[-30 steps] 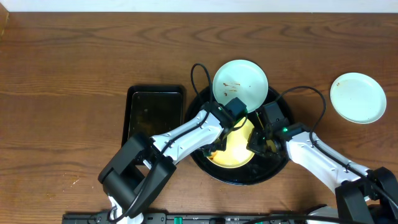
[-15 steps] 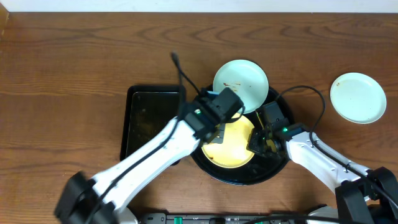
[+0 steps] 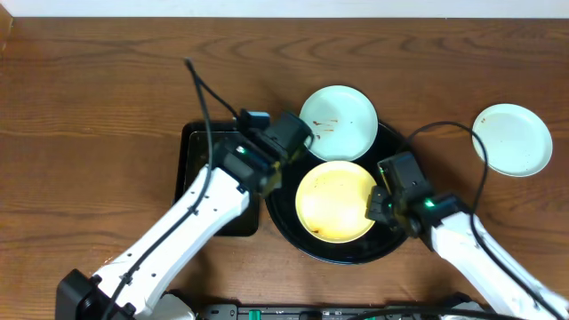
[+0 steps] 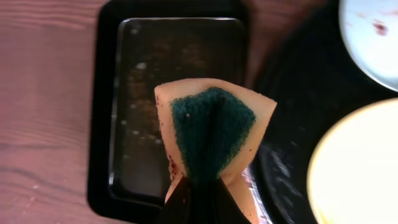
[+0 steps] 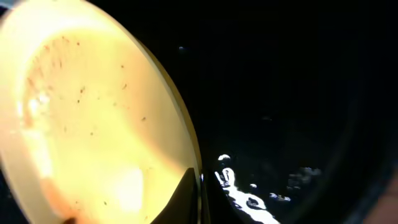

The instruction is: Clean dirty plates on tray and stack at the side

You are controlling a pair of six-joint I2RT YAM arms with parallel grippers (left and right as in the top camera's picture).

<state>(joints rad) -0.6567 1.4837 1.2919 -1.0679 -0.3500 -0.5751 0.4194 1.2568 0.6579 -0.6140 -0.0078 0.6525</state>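
Right claw (image 3: pixel 376 206) clamps the yellow plate (image 3: pixel 333 200) at its right rim; left claw (image 4: pixel 198 193) clamps a sponge (image 4: pixel 211 124).

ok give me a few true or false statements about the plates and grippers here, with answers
1. The left gripper holds a sponge. True.
2. The yellow plate lies on bare wood. False: it is in the round black tray.
3. The right gripper is shut on the yellow plate's rim. True.
4. Both mint plates are on the tray. False: one mint plate sits on the table, right of the tray.
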